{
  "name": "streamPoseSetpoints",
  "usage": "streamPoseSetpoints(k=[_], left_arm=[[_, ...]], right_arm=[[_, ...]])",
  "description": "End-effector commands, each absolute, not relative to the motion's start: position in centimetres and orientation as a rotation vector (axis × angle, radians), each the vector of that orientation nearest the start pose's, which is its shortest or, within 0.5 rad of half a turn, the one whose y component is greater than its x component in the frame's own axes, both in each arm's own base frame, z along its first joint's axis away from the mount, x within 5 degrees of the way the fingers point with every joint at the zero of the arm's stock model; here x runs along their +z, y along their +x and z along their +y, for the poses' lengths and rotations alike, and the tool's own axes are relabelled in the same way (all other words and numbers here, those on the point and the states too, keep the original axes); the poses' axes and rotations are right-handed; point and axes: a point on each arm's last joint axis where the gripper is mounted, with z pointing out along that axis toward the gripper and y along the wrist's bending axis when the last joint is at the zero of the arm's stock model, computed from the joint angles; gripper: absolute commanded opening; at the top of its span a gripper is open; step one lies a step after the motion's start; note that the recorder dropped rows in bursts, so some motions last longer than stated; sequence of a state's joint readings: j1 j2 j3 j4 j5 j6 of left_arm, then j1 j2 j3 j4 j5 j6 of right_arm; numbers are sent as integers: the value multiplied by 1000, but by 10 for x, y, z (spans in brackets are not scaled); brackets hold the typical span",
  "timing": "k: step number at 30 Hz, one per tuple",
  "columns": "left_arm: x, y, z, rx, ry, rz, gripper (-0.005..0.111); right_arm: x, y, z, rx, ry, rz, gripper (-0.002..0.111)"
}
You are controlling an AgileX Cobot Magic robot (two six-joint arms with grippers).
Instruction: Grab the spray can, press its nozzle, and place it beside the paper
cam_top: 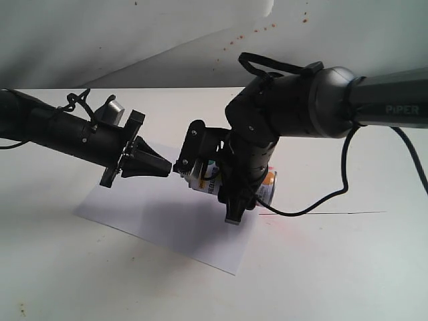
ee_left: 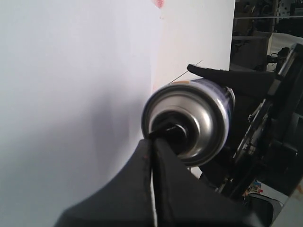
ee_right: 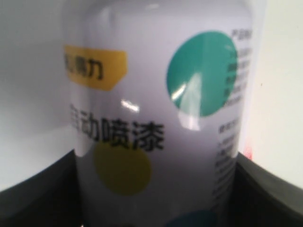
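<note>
The spray can (cam_top: 208, 175) hangs on its side above the paper (cam_top: 167, 221), held by my right gripper (cam_top: 231, 180), which is shut on its body. Up close in the right wrist view the can (ee_right: 161, 118) shows a white wall with green and yellow dots, and a black finger (ee_right: 33, 194) sits against each side. My left gripper (cam_top: 168, 168) is shut, its joined tips touching the black nozzle (ee_left: 171, 131) in the can's silver dome (ee_left: 196, 116). The nozzle (cam_top: 179, 169) points left towards those tips.
A black cable (cam_top: 314, 200) loops from the right arm to its gripper, in front of the white table (cam_top: 334, 267). Reddish specks (cam_top: 261, 28) mark the backdrop behind. A faint pink stain (cam_top: 277, 231) lies on the table right of the paper.
</note>
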State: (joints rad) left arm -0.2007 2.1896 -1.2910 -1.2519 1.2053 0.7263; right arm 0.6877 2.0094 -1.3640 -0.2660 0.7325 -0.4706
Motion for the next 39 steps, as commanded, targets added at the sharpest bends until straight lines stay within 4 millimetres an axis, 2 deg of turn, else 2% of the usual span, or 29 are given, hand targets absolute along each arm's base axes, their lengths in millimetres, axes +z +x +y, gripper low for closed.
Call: streamPoseSetpoints(k=[1, 11, 32, 36, 39], left_arm=[[124, 365, -157, -1674, 209, 2747, 0], [125, 360, -168, -1701, 236, 2742, 0], [125, 361, -169, -1695, 239, 2740, 0], [127, 365, -156, -1640, 245, 2720, 0], [136, 368, -139, -1498, 175, 2689, 0]], right_arm=[[172, 326, 247, -240, -1722, 2190, 0], [172, 326, 247, -239, -1721, 2188, 0], [172, 326, 247, -239, -1721, 2188, 0], [172, 326, 247, -240, -1722, 2191, 0], [172, 326, 246, -242, -1724, 2194, 0]])
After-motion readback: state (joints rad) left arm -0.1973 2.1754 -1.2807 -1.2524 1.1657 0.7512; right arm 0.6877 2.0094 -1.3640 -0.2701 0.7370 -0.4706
